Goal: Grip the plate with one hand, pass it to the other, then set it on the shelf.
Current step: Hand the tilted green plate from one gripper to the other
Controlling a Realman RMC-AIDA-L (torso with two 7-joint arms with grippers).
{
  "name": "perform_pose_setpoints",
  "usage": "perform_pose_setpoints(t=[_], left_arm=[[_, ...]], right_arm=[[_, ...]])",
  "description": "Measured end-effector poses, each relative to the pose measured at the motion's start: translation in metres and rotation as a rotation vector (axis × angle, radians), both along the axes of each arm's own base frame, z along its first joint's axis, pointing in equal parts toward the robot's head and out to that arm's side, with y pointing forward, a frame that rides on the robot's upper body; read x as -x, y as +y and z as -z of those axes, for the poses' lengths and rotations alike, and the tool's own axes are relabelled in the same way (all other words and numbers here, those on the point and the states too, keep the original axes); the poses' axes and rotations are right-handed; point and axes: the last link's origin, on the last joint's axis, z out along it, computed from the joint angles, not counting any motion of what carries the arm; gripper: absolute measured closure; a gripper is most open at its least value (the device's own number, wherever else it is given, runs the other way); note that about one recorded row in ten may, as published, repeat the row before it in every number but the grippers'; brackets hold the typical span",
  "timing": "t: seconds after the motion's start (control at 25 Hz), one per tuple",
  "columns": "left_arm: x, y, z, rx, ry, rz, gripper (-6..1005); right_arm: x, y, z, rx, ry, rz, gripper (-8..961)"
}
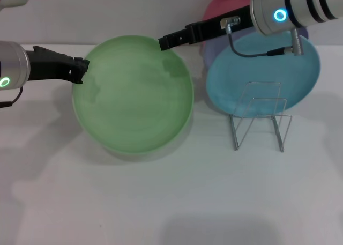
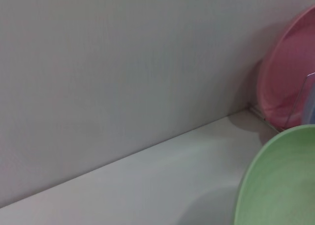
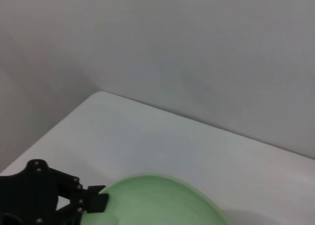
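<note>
The light green plate (image 1: pixel 134 95) is held up off the white table, its face tilted toward the head camera, with its shadow on the table below. My left gripper (image 1: pixel 80 71) is shut on the plate's left rim; it also shows in the right wrist view (image 3: pixel 91 200) at the plate's edge (image 3: pixel 162 200). My right gripper (image 1: pixel 163 42) reaches in from the upper right and meets the plate's top right rim. The silver wire shelf (image 1: pixel 260 116) stands to the right of the plate with other plates in it. The left wrist view shows the plate's rim (image 2: pixel 280 180).
A sky-blue plate (image 1: pixel 262 68) leans in the wire shelf. A pink plate (image 1: pixel 225 9) stands against the back wall, also in the left wrist view (image 2: pixel 288 82), and a lavender plate's edge (image 1: pixel 210 47) shows between them. The white table (image 1: pixel 171 202) stretches in front.
</note>
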Motion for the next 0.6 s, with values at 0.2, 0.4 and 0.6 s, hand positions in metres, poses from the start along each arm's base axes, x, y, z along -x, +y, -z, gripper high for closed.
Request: perform_pose_setpoints(t=[0.2,0.4,0.6], left_arm=[[0.0,-0.001,0.001,0.003,-0.005,-0.001,935],[0.0,-0.001,0.002,0.006,-0.004,0.0,932],[-0.001,-0.001,0.002,0.006,-0.004,0.002,928]], right_arm=[[-0.003,0.002,0.004,-0.007,-0.011,0.002,134],[-0.006,0.004,0.009,-0.011,-0.031,0.001,134],[-0.009,0.006,0.016,-0.005,-0.047,-0.002,134]])
